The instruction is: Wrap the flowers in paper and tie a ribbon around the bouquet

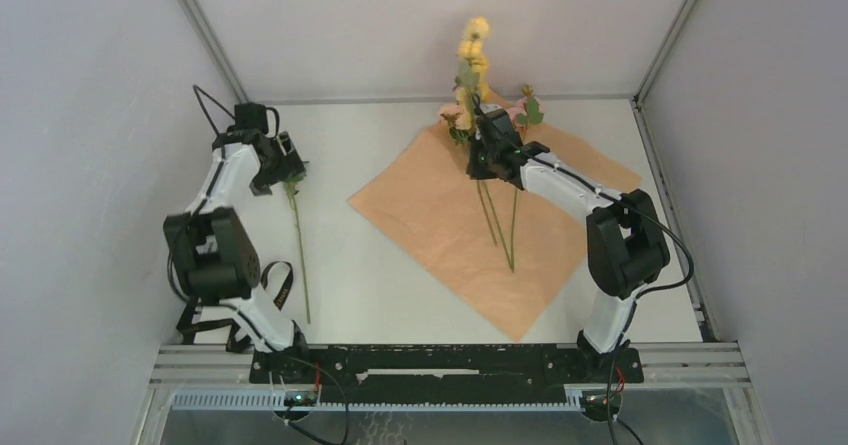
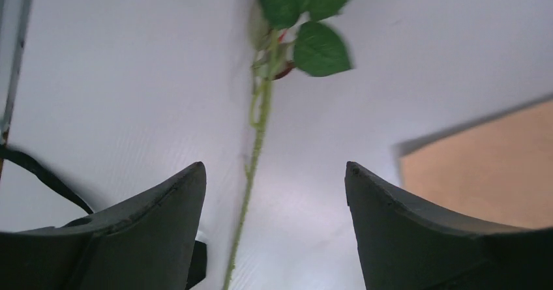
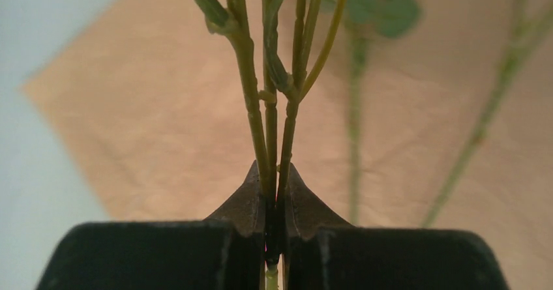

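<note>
Hovering over the far-left part of the white table (image 1: 380, 295), the left gripper (image 1: 284, 162) stands wide open. Its two dark fingers (image 2: 163, 205) are spread and hold nothing. A single long green-stemmed flower (image 1: 298, 255) lies flat on the table directly below, its stem running between the fingers without touching either. Green leaves (image 2: 319, 49) sit toward its far end; the bloom is not visible. A narrow black ribbon (image 1: 281, 280) lies looped by the left arm's base, just beside the stem's near end.

Centre to right: a large square paper sheet (image 1: 440, 235) lies flat on the table, peach-orange side up and turned corner-on like a diamond. It is unfolded. Loose green stems (image 1: 497, 227) lie on it, running near-to-far through the middle.

The right gripper (image 1: 482, 155) is above the sheet's far half, closed tight on a thin bundle of stems (image 3: 270, 127). In the wrist view the fingertips pinch them with no gap showing. The bundle belongs to the yellow-bloomed flowers (image 1: 472, 55), which stand upright with their heads raised against the back wall. A pinkish bloom (image 1: 513, 114) with leaves rests at the sheet's far corner, partly hidden behind the gripper.
</note>
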You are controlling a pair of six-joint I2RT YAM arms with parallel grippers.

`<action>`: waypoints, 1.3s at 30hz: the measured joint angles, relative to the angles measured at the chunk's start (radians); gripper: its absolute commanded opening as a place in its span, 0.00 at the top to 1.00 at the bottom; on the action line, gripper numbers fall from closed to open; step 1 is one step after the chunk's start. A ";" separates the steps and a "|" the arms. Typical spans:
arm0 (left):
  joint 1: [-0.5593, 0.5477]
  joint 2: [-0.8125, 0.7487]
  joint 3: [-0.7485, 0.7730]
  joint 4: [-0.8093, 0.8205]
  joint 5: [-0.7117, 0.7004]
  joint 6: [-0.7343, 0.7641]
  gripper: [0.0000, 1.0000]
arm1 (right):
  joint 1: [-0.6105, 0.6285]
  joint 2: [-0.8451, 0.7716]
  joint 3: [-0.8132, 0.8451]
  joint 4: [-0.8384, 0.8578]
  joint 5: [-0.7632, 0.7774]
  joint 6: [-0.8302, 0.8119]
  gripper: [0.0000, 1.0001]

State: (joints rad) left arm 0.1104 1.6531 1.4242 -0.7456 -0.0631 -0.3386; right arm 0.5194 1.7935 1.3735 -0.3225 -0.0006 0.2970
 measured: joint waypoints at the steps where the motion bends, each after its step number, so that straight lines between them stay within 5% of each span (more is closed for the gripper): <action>1: 0.021 0.052 -0.007 -0.006 -0.015 0.007 0.19 | -0.019 0.008 0.000 -0.029 0.033 -0.010 0.89; 5: 0.034 0.195 -0.019 -0.035 -0.036 0.043 0.23 | -0.050 0.062 0.000 -0.125 0.145 -0.039 0.61; 8: 0.024 0.252 -0.017 -0.038 -0.040 0.064 0.29 | -0.063 0.090 -0.006 -0.174 0.185 -0.047 0.51; 17: 0.021 0.368 0.026 -0.055 -0.014 0.092 0.62 | -0.072 0.092 -0.008 -0.247 0.244 -0.064 0.47; 20: 0.021 0.370 0.029 -0.054 0.000 0.100 0.97 | -0.072 0.078 -0.008 -0.264 0.241 -0.064 0.47; 21: 0.021 0.370 0.029 -0.054 0.005 0.105 1.00 | -0.071 0.069 -0.008 -0.268 0.236 -0.064 0.46; 31: 0.084 0.226 0.029 -0.063 0.071 0.125 1.00 | -0.035 -0.132 -0.014 -0.262 0.141 -0.076 0.43; 34: 0.101 0.068 0.028 -0.052 0.179 0.086 1.00 | -0.010 -0.196 -0.035 -0.210 0.027 -0.075 0.30; 36: 0.090 -0.034 0.027 -0.028 0.279 0.042 1.00 | 0.020 -0.233 -0.060 -0.144 -0.093 -0.066 0.11; 39: 0.030 -0.155 0.023 0.024 0.414 -0.030 1.00 | 0.089 -0.240 -0.070 -0.016 -0.259 -0.024 0.01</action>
State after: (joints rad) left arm 0.1402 1.4979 1.4471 -0.7212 0.3504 -0.3687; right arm 0.6083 1.5539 1.3033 -0.3382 -0.2596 0.2729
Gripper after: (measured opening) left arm 0.025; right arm 0.904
